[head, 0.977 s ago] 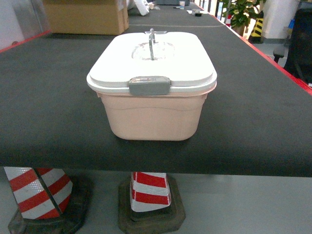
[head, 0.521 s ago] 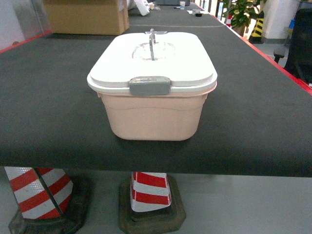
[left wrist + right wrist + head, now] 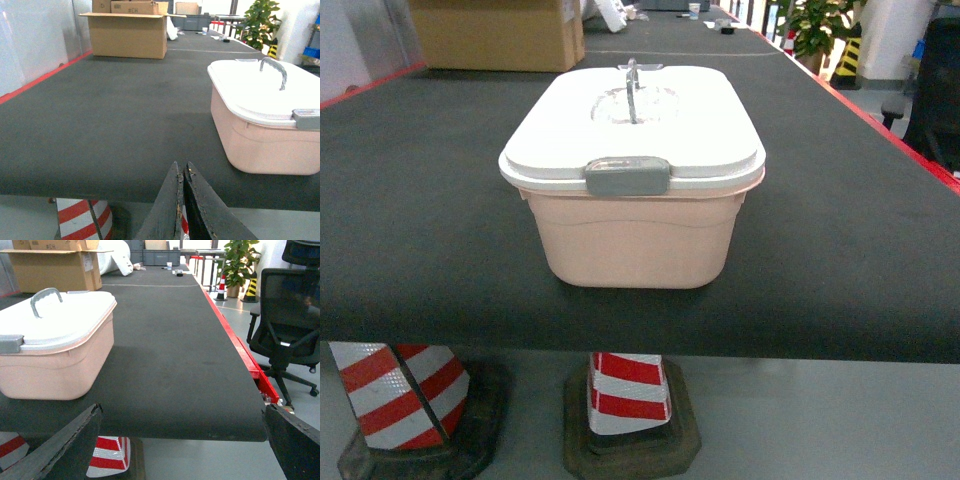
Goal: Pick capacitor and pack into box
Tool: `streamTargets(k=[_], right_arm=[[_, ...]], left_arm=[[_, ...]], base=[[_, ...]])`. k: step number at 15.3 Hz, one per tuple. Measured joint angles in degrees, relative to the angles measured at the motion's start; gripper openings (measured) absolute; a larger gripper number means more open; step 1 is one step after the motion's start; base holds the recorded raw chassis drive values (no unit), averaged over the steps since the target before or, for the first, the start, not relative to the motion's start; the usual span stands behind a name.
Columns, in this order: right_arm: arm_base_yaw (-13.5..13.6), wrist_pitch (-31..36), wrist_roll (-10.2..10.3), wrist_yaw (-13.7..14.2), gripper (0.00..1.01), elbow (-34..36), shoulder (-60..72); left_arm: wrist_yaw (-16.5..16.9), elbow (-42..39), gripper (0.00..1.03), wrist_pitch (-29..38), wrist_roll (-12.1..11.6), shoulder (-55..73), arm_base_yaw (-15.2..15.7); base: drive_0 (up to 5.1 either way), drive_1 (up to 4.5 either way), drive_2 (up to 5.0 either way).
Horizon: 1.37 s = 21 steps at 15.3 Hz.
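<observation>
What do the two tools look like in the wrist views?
The left tool shows two dark, near-black tapering fingers with rough, worn edges. The right tool shows the same dark, matte fingers with a coarse, scuffed surface at the frame's lower corners. No cables or markings are visible.

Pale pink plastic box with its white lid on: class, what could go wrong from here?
1. The white lid is on the pale pink plastic box, grey latch down; nothing goes in until it opens.
2. The box sits near the black table's edge; a push might tip it off.
</observation>
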<state>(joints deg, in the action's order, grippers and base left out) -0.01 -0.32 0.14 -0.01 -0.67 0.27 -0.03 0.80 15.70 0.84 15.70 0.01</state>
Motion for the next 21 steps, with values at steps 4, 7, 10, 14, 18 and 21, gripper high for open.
streamTargets(k=[4, 7, 10, 14, 18, 21], right_arm=[[0.0, 0.0, 0.0, 0.0, 0.98, 0.0, 0.0], [0.0, 0.0, 0.0, 0.0, 0.98, 0.0, 0.0], [0.0, 0.1, 0.0, 0.0, 0.98, 0.0, 0.0], [0.0, 0.0, 0.0, 0.0, 0.98, 0.0, 0.0], [0.0, 0.0, 0.0, 0.0, 0.98, 0.0, 0.0], [0.0, 0.0, 0.0, 0.0, 0.98, 0.0, 0.0]], left_arm=[[0.0, 0.0, 0.02, -4.7, 0.0, -4.7, 0.0], [0.0, 0.0, 0.02, -16.6, 0.0, -13.7, 0.0], [0.0, 0.0, 0.02, -16.5, -0.1, -15.1, 0.0], [0.0, 0.0, 0.19, -16.0, 0.0, -15.1, 0.0], [0.0, 0.0, 0.61, -16.0, 0.0, -15.1, 0.0], [0.0, 0.0, 0.88, -16.0, -0.1, -15.1, 0.0]], base=[[0.0, 0.00, 0.0], [0.0, 0.00, 0.0], [0.0, 0.00, 0.0], [0.0, 0.00, 0.0], [0.0, 0.00, 0.0], [0.0, 0.00, 0.0]])
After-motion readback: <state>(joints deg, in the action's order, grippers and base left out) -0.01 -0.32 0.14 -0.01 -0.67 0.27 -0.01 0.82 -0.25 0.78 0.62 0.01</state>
